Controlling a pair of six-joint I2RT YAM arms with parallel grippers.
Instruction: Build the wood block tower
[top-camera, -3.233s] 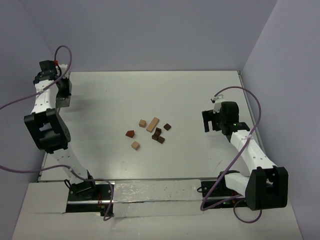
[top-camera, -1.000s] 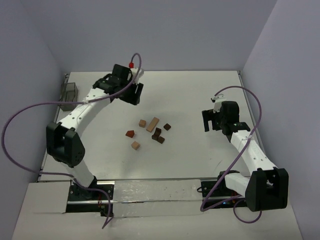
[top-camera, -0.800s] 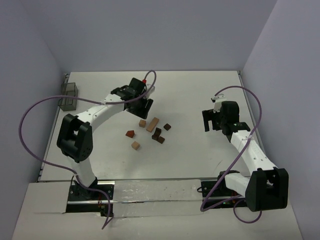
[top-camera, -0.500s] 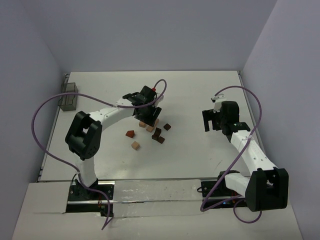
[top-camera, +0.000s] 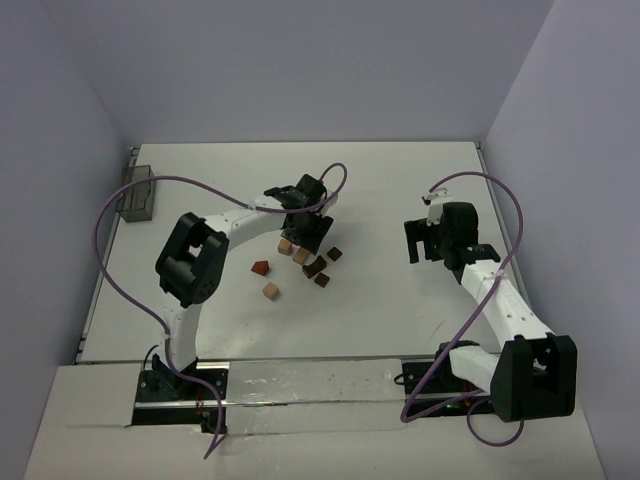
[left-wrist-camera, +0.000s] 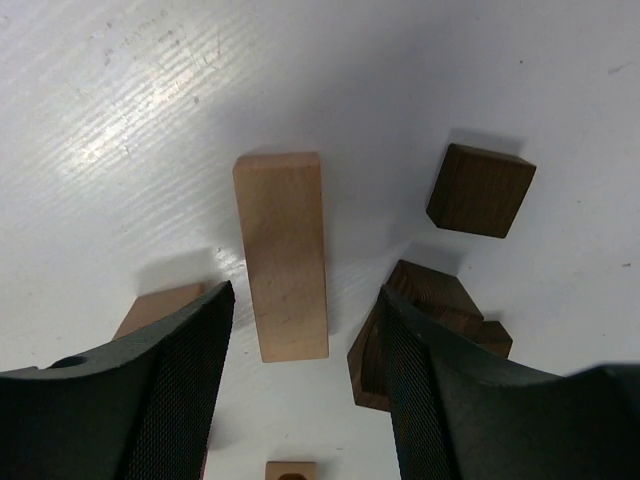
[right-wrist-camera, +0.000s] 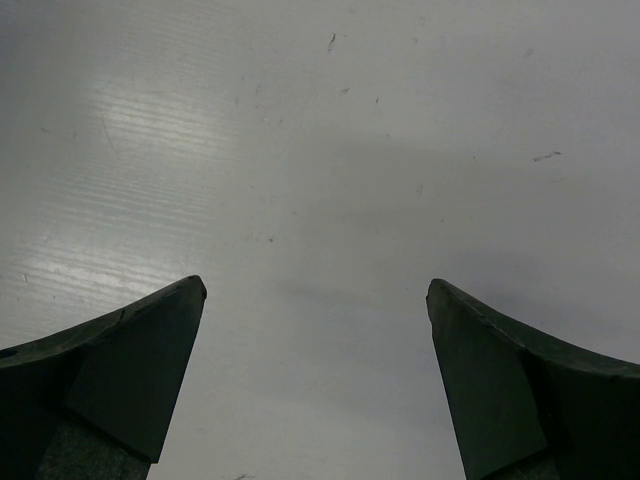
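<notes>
The wooden blocks lie loose and scattered mid-table, not stacked. A tan plank lies flat, and its near end reaches in between the fingers of my left gripper, which is open just above it. A dark cube sits to its right and a dark stepped block lies by the right finger. A tan cube peeks from behind the left finger. In the top view my left gripper hangs over the cluster and hides most of the plank. My right gripper is open over bare table.
A reddish-brown block and a tan cube lie on the near left of the cluster. A greyish see-through box stands at the table's far left edge. Walls close in the back and both sides.
My left arm has swung from the far left corner by the box across to the blocks and come down over the plank. The right arm has not moved.
</notes>
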